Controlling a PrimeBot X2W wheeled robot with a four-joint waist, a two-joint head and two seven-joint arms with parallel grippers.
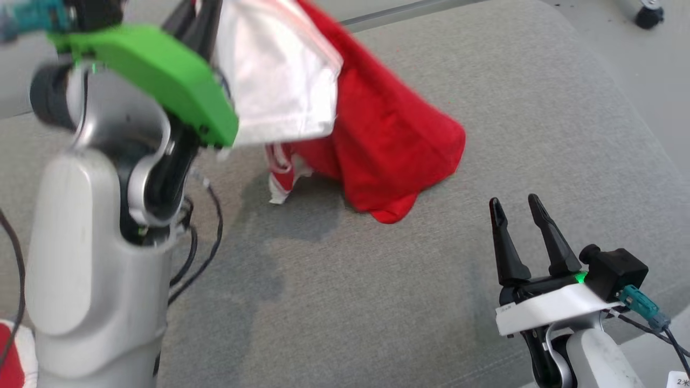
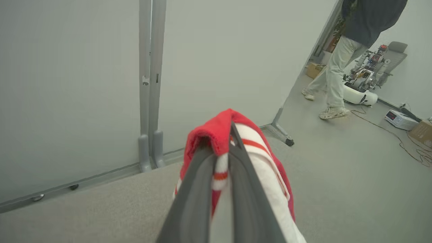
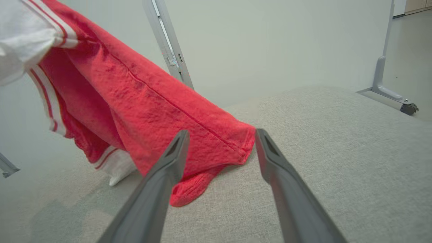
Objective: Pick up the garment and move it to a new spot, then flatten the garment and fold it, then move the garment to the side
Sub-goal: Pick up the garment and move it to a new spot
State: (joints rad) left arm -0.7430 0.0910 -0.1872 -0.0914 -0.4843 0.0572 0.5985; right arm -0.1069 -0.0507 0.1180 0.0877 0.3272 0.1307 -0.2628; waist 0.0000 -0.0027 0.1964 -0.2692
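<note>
Now garment (image 1: 388, 134) hangs from clamped left pincer (image 2: 219, 148).
Its hem touches the tabletop (image 1: 539, 108); right pincer (image 1: 515, 202), fingers apart, stands near it.

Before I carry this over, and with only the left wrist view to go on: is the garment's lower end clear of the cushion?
Observer: That view alone can't tell; the other views show it isn't. The garment hangs from the left jaws, and its red hem lies on the cushion.
Operator: Where are the right jaws?
Observer: They are open and low on the right. They point at that hem but are apart from it.
Operator: Is anything else dragging?
Observer: A white striped cuff left of the hem seems to touch the cushion too.
</note>
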